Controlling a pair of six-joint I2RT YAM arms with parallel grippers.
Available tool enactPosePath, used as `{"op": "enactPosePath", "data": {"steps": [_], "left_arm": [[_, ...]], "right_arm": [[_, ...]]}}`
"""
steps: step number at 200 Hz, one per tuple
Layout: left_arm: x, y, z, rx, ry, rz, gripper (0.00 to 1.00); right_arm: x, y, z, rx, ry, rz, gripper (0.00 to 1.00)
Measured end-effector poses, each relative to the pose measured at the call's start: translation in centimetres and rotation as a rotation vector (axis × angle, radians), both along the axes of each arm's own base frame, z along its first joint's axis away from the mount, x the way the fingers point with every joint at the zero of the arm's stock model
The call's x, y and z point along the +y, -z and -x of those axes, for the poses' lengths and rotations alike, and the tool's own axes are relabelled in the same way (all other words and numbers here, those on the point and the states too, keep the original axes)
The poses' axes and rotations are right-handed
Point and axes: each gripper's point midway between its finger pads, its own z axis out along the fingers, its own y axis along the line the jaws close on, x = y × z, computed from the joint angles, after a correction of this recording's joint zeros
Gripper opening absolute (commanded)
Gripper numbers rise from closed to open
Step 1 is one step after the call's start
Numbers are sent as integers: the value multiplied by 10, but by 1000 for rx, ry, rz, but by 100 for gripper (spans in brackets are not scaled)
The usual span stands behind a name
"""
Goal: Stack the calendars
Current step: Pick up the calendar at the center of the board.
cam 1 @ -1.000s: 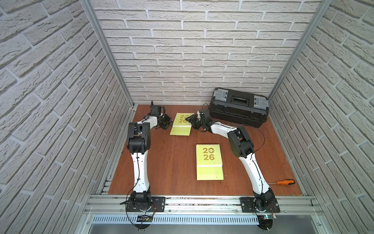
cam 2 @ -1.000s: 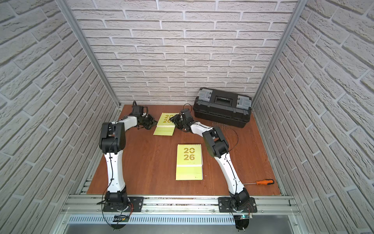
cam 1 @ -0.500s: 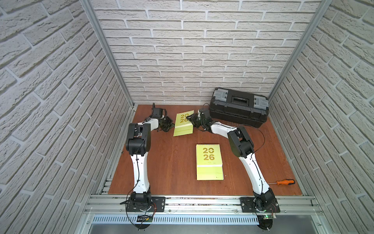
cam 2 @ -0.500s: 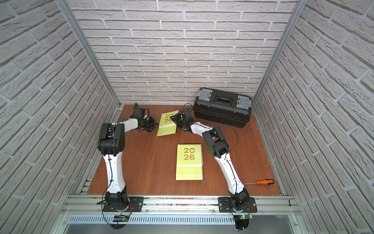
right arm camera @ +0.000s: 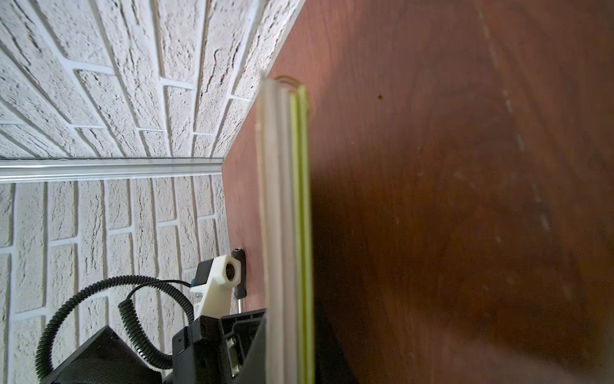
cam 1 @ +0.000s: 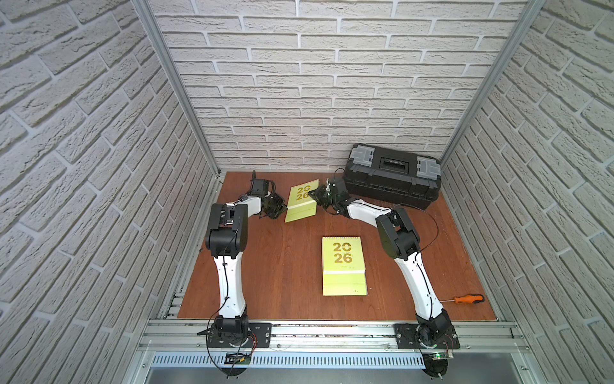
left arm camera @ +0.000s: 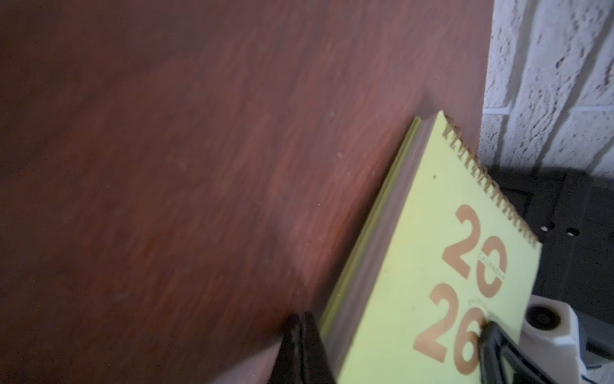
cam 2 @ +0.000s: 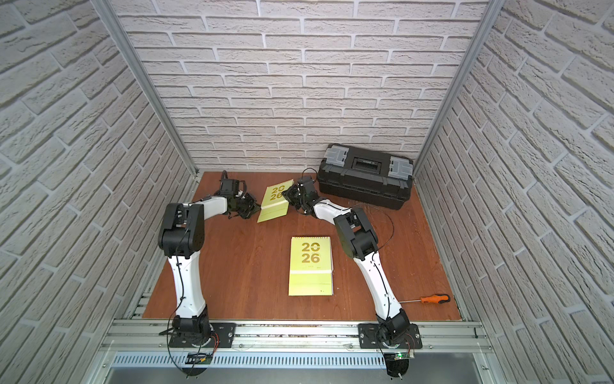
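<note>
Green calendar [cam 1: 300, 199] lengthwise front-back, spiral rearward; R fingers [left arm camera: 495, 349] pinch it, L fingers [left arm camera: 300, 349] together.

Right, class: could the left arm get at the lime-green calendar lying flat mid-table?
Probably, but not straight away: bare table lies between it and that flat calendar, yet the left gripper is shut at the tilted far calendar, which the right gripper grips.
</note>
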Motion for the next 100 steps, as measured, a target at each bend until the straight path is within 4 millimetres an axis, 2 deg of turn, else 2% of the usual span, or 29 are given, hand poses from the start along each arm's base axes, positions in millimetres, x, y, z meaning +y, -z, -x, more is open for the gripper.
{"op": "enactPosePath", "data": {"steps": [26,60,79,100], "left_arm": [[-1,-1,9,17,3,-3,6],[-4,-4,33,53,9,-19,6],[-6,-16,42,41,15,-23,6],[-11,-39,48,-1,24,-25,6]], "right_arm": [[-3,-3,8,7,-3,7,5],[-6,-11,23,10,-15,19,3],[-9,-21,35,2,-25,30,3],[-17,-40,51,-16,-37,42,3]]}}
